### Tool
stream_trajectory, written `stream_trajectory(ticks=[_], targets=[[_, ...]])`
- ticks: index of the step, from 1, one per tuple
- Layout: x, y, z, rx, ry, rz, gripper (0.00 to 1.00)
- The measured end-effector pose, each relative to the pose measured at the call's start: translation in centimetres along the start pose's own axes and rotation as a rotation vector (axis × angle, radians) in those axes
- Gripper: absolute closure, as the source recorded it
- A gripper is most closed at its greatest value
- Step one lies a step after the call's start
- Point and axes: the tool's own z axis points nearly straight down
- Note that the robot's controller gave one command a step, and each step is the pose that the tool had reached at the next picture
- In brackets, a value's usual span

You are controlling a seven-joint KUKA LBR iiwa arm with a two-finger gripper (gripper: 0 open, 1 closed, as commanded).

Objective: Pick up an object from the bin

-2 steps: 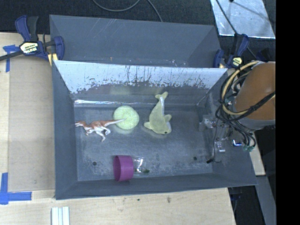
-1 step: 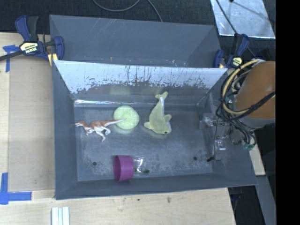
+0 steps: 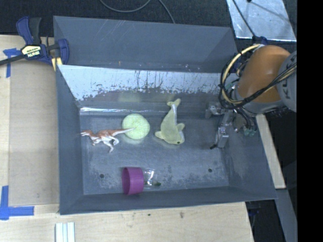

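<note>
Your gripper point(image 3: 220, 137) hangs over bare floor at the right end of the bin point(image 3: 151, 44); you cannot tell whether it is spread or pressed together. The nearest thing, a pale green toy dolphin point(image 3: 170, 127), lies to its left in the view, tail toward the far wall. The flat metal floor between them is bare.

The bin point(image 3: 151, 49) is matt grey metal, its floor scuffed and speckled, its back wall worn pale and streaked with dark drips. The pale green ball point(image 3: 135, 126) looks matt and faintly fuzzy. Just right of the ball, the yellow-green dolphin toy point(image 3: 171, 127) is smooth plastic with a dull sheen. Left of the ball, the orange-and-white dinosaur point(image 3: 103, 136) looks like hard moulded plastic. Below the ball, the purple cup point(image 3: 132, 180) is matt plastic, with a clear glossy piece point(image 3: 149, 176) against it. Well right of the ball, the gripper point(image 3: 220, 141) is dull metal, and the orange cover point(image 3: 260, 77) is glossy.
</note>
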Motion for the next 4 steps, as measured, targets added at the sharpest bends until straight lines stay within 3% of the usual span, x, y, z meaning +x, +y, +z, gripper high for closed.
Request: stream_trajectory(ticks=[1,2,3,4], targets=[[1.5,5.9,-1.9,0.001,0.007,0.41,0.0],[0.4,7.7,-2.0,0.001,0.004,0.284,0.0],[1.1,10.3,-0.1,0.0,0.005,0.149,0.0],[0.7,12.1,1.2,0.0,0.005,0.125,1.0]])
